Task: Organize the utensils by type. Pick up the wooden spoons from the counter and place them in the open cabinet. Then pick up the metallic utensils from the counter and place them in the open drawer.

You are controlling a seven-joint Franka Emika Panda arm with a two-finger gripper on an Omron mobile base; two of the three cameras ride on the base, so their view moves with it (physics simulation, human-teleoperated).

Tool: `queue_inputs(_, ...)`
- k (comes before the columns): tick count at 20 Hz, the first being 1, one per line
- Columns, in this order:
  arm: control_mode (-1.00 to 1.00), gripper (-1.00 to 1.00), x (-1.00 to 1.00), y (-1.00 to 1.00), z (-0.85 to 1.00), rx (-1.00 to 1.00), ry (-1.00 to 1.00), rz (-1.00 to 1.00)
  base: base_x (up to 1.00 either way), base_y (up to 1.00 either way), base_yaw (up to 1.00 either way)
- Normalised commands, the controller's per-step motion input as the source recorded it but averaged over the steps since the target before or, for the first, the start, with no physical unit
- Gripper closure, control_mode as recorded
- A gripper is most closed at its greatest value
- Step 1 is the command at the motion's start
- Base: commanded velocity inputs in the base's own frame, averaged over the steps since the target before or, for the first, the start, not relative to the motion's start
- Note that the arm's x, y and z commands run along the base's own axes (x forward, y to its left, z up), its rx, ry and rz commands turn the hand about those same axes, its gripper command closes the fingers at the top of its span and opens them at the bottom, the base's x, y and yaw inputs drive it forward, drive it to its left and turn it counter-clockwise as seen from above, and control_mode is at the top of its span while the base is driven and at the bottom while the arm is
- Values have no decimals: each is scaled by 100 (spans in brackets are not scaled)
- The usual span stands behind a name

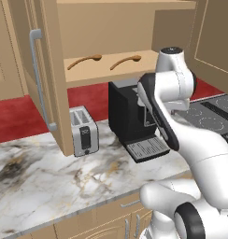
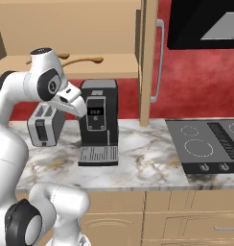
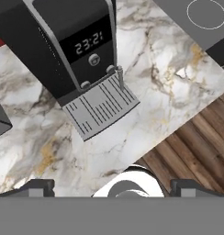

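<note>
Both wooden spoons (image 1: 84,60) (image 1: 125,60) are already laid on the shelf of the open cabinet (image 1: 50,79), long axes running side to side along it, bowls to the right. No metal utensils can be made out on the desk (image 1: 46,177), so that part seems left. The gripper (image 3: 113,188) is spread wide and empty above the desk.
</note>
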Motion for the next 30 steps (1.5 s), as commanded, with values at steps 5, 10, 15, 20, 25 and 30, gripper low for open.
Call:
queue_inputs(5,100,-100,0,0,0,0,0,0,-6,0,0)
queue_inputs(10,100,-100,0,0,0,0,0,0,-77,-4,0)
queue_inputs(15,100,-100,0,0,0,0,0,0,-97,-16,-2)
queue_inputs(20,100,-100,0,0,0,0,0,0,-75,-20,-41)
queue_inputs(25,100,-100,0,0,0,0,0,0,-19,-2,-87)
queue_inputs(30,100,-100,0,0,0,0,0,0,0,-7,-100)
